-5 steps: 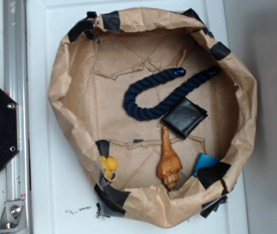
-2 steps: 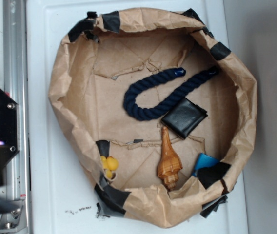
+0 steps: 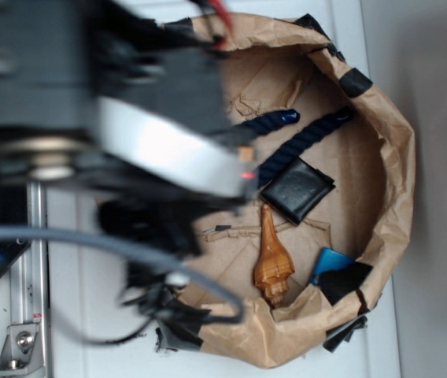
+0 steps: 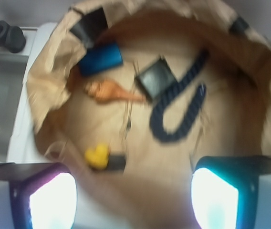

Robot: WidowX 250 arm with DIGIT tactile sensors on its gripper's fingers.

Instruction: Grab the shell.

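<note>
The shell [image 3: 273, 264], glossy orange-brown and spindle-shaped, lies on the floor of the brown paper basin [image 3: 397, 157], near its front wall, pointed tip toward the black pouch. In the wrist view the shell [image 4: 109, 90] is far ahead at upper left, lying flat. My gripper [image 4: 133, 200] is open, with its two lit fingertips [image 4: 52, 200] wide apart and nothing between them, high over the basin's near rim. In the exterior view my blurred arm [image 3: 160, 150] covers the basin's left half, close to the shell.
A navy rope [image 3: 302, 142] curls in the middle of the basin, and a black square pouch [image 3: 297, 190] lies just behind the shell. A blue object [image 3: 330, 262] sits right of it. Small yellow balls [image 4: 97, 156] show in the wrist view. Crumpled paper walls ring everything.
My arm has swung in from the left edge and now hangs blurred over the basin's left half. The shell and the other objects have not moved.
</note>
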